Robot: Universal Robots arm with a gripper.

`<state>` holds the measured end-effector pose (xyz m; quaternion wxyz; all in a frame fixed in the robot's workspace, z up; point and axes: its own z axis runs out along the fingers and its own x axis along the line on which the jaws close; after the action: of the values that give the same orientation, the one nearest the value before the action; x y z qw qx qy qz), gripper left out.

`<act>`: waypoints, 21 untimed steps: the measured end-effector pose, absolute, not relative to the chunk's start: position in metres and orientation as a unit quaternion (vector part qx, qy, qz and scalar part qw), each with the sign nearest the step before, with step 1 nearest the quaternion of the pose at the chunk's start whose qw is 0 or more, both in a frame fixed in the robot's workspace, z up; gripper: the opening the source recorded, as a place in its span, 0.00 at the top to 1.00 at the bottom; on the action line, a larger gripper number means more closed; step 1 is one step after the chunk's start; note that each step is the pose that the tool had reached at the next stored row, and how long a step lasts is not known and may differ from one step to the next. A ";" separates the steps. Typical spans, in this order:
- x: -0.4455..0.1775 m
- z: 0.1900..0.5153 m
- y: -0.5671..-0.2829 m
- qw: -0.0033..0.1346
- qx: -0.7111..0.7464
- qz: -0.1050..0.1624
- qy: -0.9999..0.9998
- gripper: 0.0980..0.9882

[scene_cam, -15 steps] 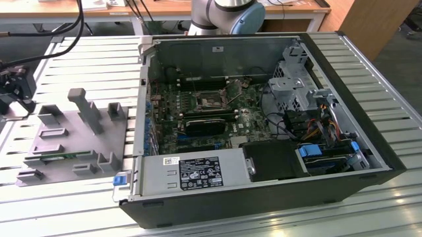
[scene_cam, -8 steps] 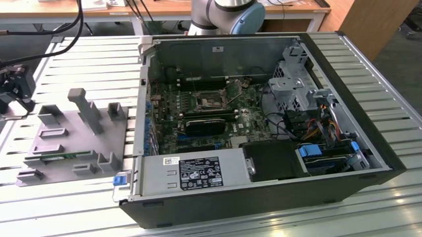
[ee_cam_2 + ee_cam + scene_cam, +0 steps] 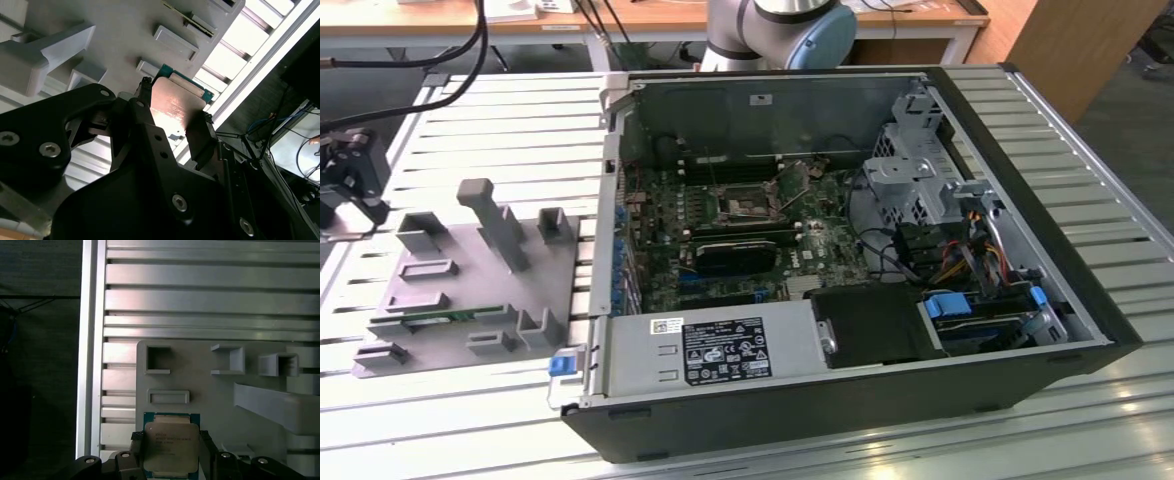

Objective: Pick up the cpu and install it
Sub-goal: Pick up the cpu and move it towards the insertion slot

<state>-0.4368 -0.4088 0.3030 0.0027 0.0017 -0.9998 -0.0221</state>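
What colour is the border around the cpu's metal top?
Green; it shows best on the cpu in the first wrist view.

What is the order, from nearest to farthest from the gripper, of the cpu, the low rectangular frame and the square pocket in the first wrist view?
1. The cpu: held in the gripper itself.
2. The low rectangular frame: on the grey plate, just beyond the cpu.
3. The square pocket: beyond the frame, at the plate's far edge.

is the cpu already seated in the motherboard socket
No, in the first wrist view the cpu is held by the gripper over the grey fixture plate.
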 end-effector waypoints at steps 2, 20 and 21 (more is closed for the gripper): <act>-0.437 0.304 -0.409 0.003 0.002 -0.022 -1.000 0.52; -0.437 0.309 -0.409 0.003 0.002 -0.022 -1.000 0.52; -0.437 0.309 -0.409 0.003 0.002 -0.022 -1.000 0.52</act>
<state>-0.4368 -0.4088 0.3095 0.0026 0.0017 -0.9998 -0.0221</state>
